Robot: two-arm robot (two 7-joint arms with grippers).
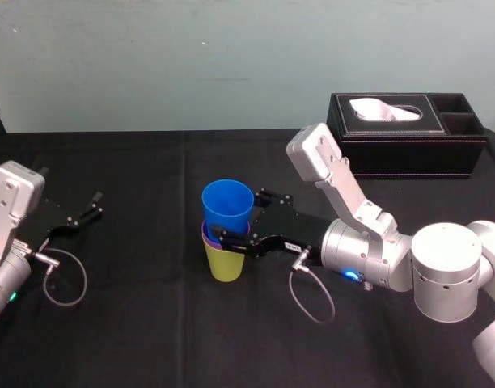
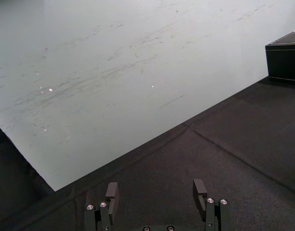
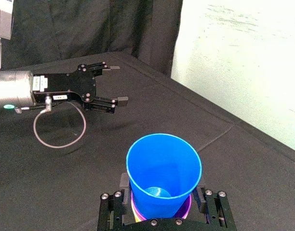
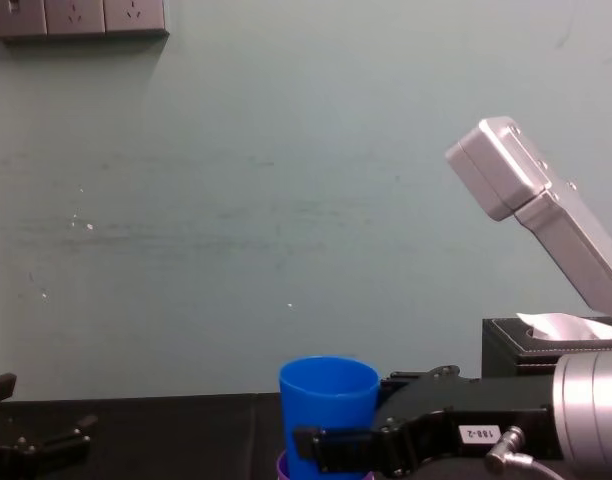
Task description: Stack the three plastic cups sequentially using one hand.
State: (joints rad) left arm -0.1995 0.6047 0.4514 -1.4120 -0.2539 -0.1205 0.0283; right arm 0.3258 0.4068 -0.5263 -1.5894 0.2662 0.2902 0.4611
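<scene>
Smooth tapered blue plastic cup (image 1: pixel 227 206) sits nested in purple plastic cup (image 1: pixel 205 236) and yellow-green plastic cup (image 1: pixel 225 265), mid-table (image 1: pixel 150 323). The right gripper (image 1: pixel 238 217) fingers clamp its lower wall. Likely light, slippery, squashable: hold gently. Parked left gripper (image 1: pixel 92 206) fingers open.

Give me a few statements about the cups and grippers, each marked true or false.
1. The blue cup tops the stack. True.
2. The yellow-green cup stands alone. False: it is the stack's bottom, with the purple cup nested in it.
3. The right gripper grips the blue cup. True.
4. The left gripper holds a cup. False: it is open and empty, off to the left.
5. The tissue box sits far right. True.
</scene>
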